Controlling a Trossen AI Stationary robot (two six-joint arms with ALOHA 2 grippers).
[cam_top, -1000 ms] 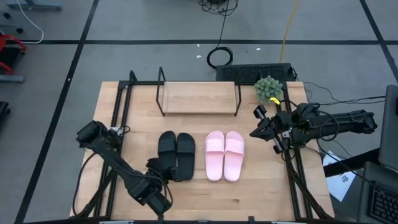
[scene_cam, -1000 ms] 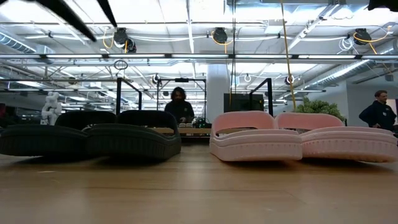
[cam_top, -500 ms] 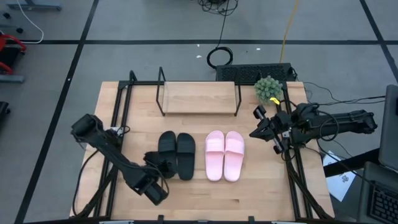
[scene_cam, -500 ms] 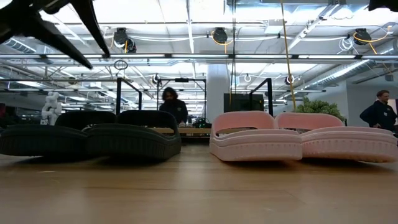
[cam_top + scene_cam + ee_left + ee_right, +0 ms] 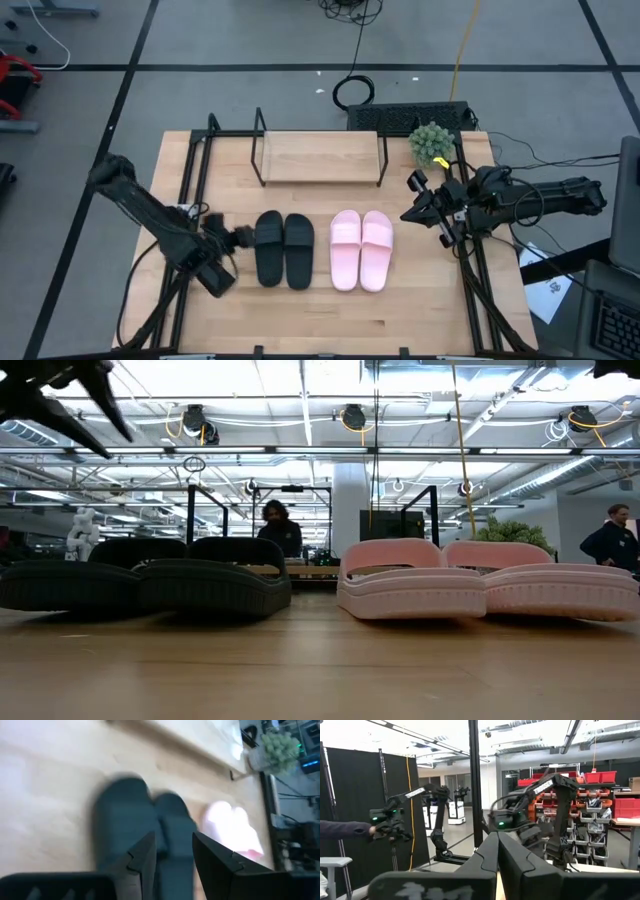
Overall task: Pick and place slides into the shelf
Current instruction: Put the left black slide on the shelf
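We record first the wooden surface (image 5: 200,320), which carries everything listed here. At its far edge stands the shelf (image 5: 318,158), a wire frame with a pale board, nothing on it. At the middle of the surface lie the slides in two pairs, each pair side by side and touching: the black pair (image 5: 283,249) to the left, the pink pair (image 5: 361,249) to the right, a narrow gap between them. All four remain to be moved, so we judge the task at its first pick. The left end effector (image 5: 235,238) sits raised, just to the left of the black pair, its fingers (image 5: 142,855) parted and empty, pointed at the nearer black slide. The right end effector (image 5: 412,209) waits to the right of the pink pair, raised off the surface, fingers pressed together and holding nothing. Next move, in our judgement: the left end effector must advance onto the outer black slide, close on its strap or edge, then lift and carry it far to the shelf.
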